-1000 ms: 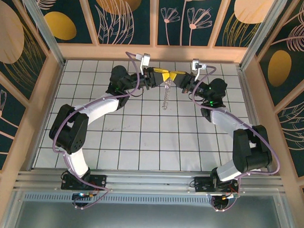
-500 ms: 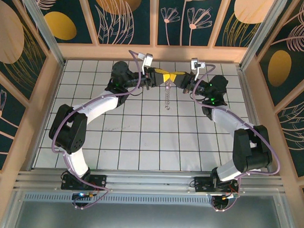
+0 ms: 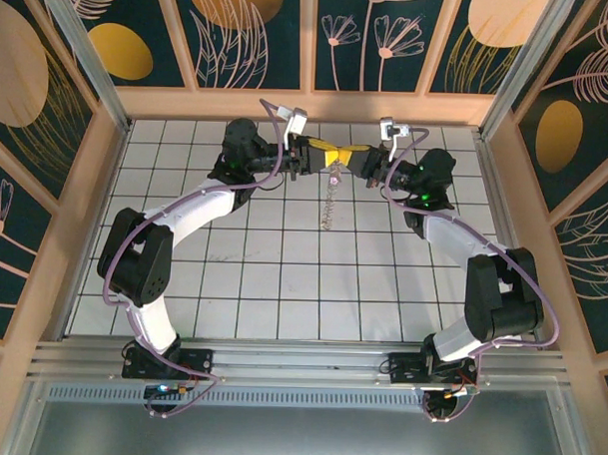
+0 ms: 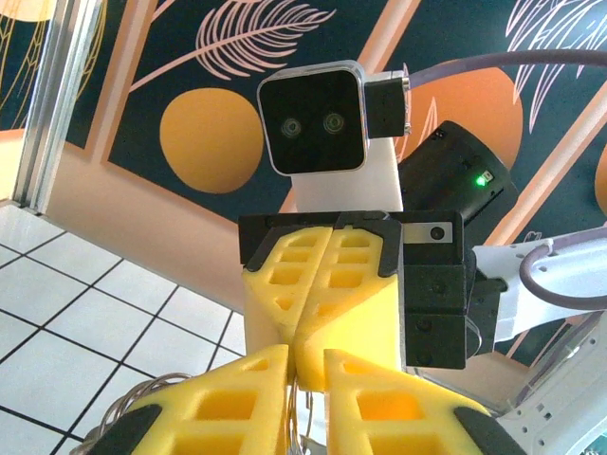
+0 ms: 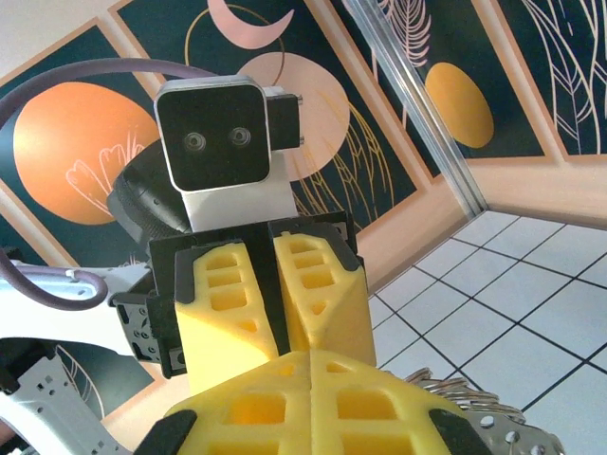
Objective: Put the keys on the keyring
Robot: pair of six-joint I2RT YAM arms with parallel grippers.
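Beige keyring [image 3: 330, 203] hangs below closed right end effector [image 3: 340, 156].

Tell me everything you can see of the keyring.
The keyring is a pale greyish coil of springy, metallic-looking wire. It hangs slack and roughly upright over the far part of the white tiled table. Its top is caught where the yellow fingertips of the left gripper and right gripper meet.
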